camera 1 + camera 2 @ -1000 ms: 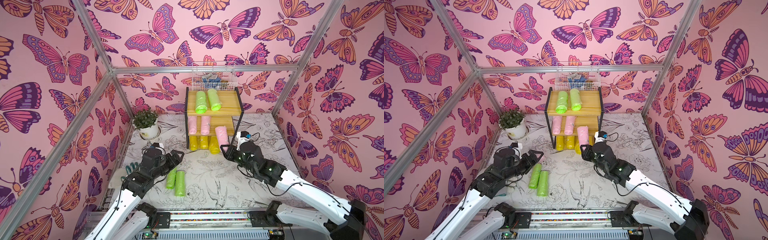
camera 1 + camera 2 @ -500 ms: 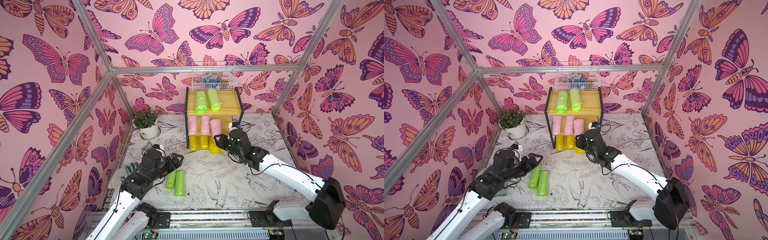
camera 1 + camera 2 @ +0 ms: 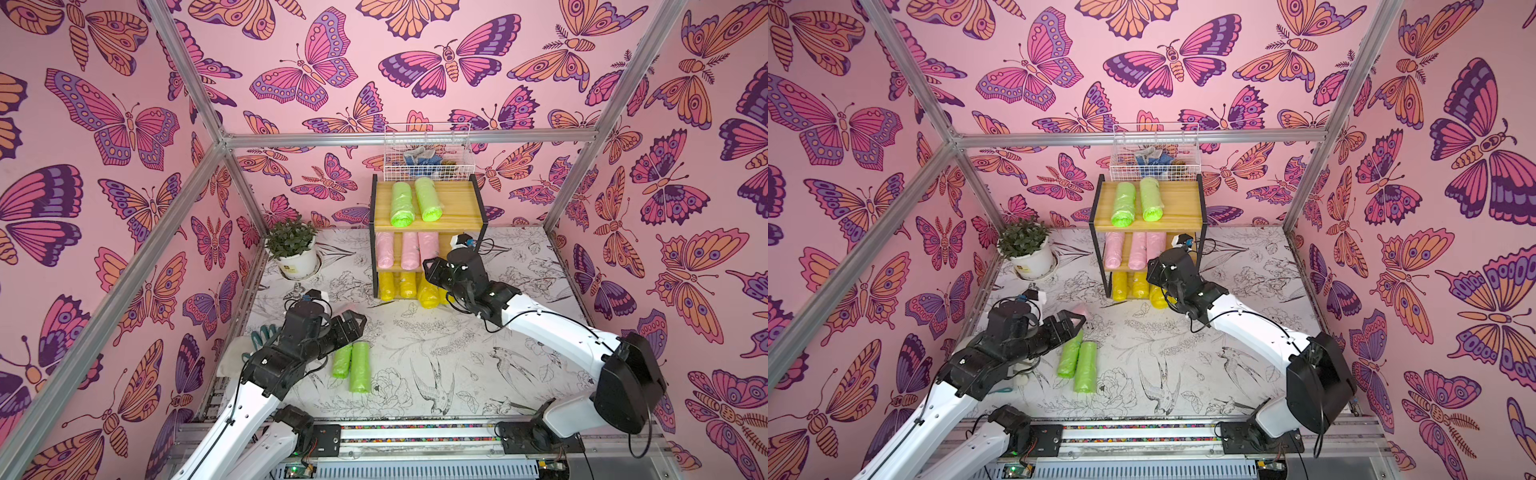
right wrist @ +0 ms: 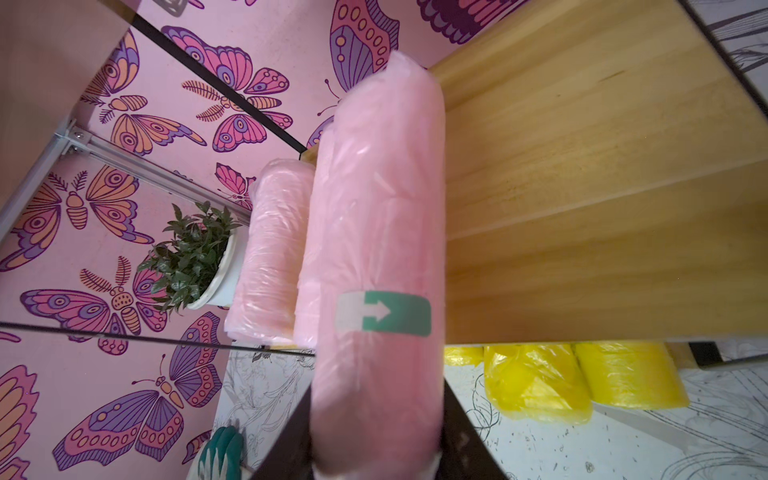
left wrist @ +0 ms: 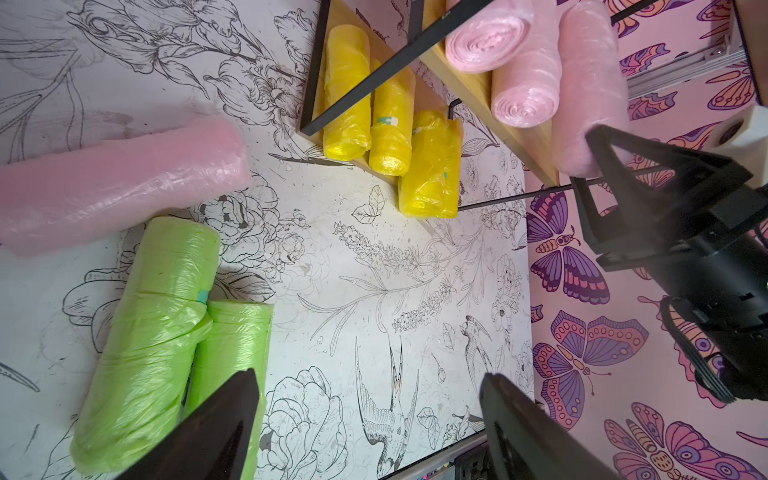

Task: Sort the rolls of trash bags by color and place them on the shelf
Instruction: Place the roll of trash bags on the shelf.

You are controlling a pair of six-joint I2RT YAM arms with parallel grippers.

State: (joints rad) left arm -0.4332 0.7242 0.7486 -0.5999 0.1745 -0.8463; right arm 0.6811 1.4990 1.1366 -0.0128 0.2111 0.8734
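Bright, even, diffuse light; shadows are faint and soft, as beside the glinting green rolls. Both top views are sharp. In the right wrist view the pink roll blurs toward 6 o'clock. In the left wrist view the loose pink roll at 9 o'clock looks soft.

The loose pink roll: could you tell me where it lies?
In the left wrist view the loose pink roll lies on the left of the table, beside the two green rolls.

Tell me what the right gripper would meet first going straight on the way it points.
Likely the shelf's middle board: the right gripper holds a pink roll lengthwise over it. Past the roll's tip only the wall shows, but depth is unclear.
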